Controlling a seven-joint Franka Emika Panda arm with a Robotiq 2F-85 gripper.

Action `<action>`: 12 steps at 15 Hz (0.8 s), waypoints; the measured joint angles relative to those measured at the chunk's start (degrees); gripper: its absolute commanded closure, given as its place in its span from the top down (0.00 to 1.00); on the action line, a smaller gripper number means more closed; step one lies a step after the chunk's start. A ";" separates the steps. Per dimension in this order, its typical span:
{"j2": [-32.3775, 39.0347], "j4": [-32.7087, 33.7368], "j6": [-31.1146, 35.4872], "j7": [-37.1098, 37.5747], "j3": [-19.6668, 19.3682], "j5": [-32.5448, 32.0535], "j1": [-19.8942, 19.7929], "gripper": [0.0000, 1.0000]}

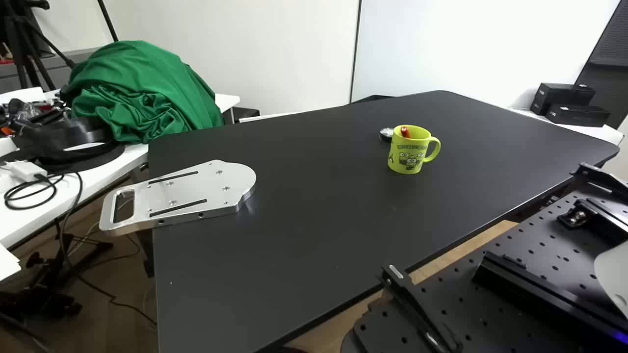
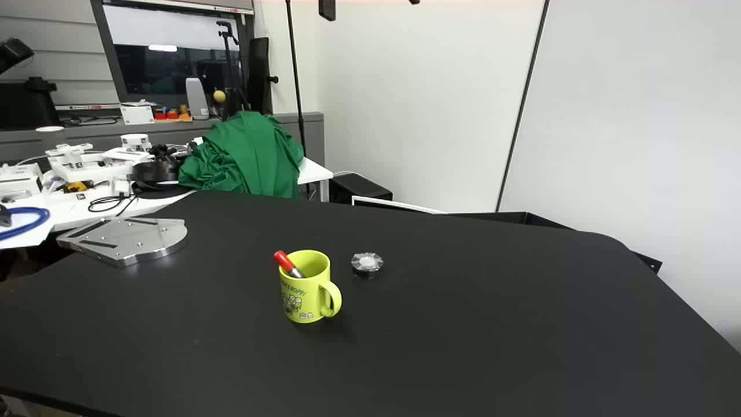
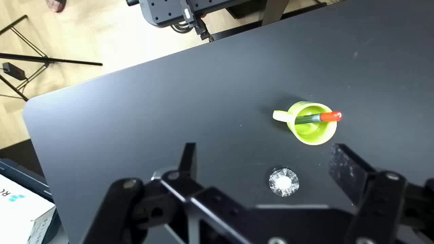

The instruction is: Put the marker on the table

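The marker (image 1: pixel 405 132) leans inside the yellow-green mug (image 1: pixel 403 159), its red end sticking out over the rim. In an exterior view the marker (image 2: pixel 288 263) shows its red end and a greyish part; its lower part is hidden in the mug (image 2: pixel 300 298). The mug stands upright on the black table (image 1: pixel 294 255). In the wrist view my gripper (image 3: pixel 264 149) is open and empty, high above the table (image 3: pixel 152 115). The marker (image 3: pixel 318 118) and mug (image 3: pixel 313 140) lie beyond the fingertips, toward the right one. Two dark tips at the top of an exterior view may be my fingers.
A small shiny round disc (image 2: pixel 367 262) lies near the mug; in the wrist view the disc (image 3: pixel 284 182) is between my fingers. A silver metal plate (image 1: pixel 196 189) overhangs the table's edge. A green cloth (image 1: pixel 142 93) covers part of the cluttered white desk (image 1: pixel 113 169).
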 measured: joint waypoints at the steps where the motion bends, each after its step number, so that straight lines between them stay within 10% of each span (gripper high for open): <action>1: 0.00 -0.01 0.09 0.00 0.00 0.00 0.00 1.00; 12: 11.51 8.82 3.59 0.91 0.53 6.78 2.23 1.00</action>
